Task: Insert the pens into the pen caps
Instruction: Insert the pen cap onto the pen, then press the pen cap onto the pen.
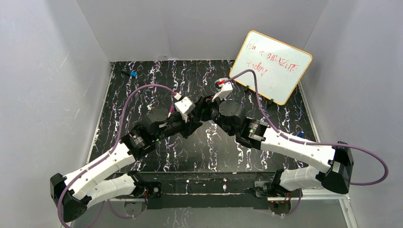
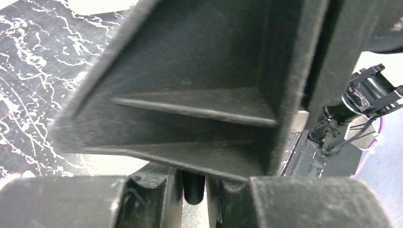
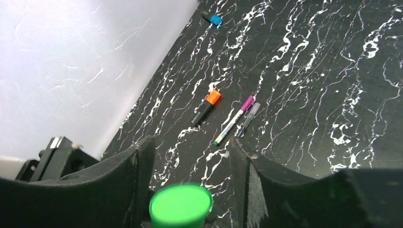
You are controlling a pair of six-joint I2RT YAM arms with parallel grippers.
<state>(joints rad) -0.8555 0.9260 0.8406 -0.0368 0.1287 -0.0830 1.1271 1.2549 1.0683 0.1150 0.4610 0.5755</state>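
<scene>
In the top view my two grippers meet nose to nose over the middle of the table, the left gripper (image 1: 191,122) against the right gripper (image 1: 205,110). In the left wrist view the left gripper (image 2: 194,195) is shut on a dark, round-ended black marker (image 2: 193,183). The right gripper's body fills most of that view. The right gripper (image 3: 191,147) stands open, with a green cap (image 3: 180,205) end-on between its fingers and a gap to the right finger (image 3: 242,166). Whether the cap sits on the marker is hidden.
Lying on the black marbled table beyond the right gripper are a black marker with an orange cap (image 3: 206,107), a white pen with a purple cap (image 3: 235,119) and a slim dark pen (image 3: 249,118). A blue cap (image 1: 133,74) sits far left. A whiteboard (image 1: 272,66) leans at the back right.
</scene>
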